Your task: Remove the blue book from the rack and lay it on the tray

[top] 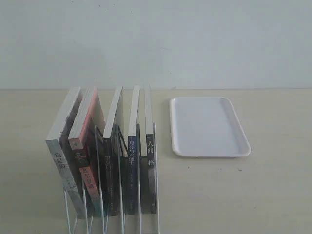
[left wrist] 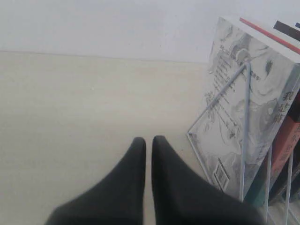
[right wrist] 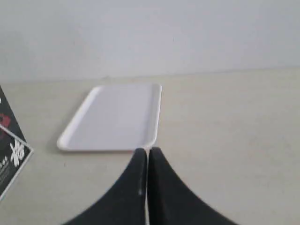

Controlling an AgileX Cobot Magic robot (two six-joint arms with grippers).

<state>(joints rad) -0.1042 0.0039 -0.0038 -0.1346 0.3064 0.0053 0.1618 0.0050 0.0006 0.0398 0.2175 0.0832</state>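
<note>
Both left pincer (left wrist: 148, 139) and right pincer (right wrist: 147, 150) are pressed together over pale table (top: 273, 195), white wall (top: 195, 39) behind.

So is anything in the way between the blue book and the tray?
Yes. One black-spined book stands in the rack on the tray side of the blue book, with wire dividers between. Lifting the blue book straight up would probably clear both. Beyond the rack, nothing visible blocks the way.

The white wire book rack (top: 156, 195) is cut off at the exterior view's lower edge; the dark blue paperback (top: 132, 165) shows its spine and top edge between neighbouring books (top: 151, 180).
</note>
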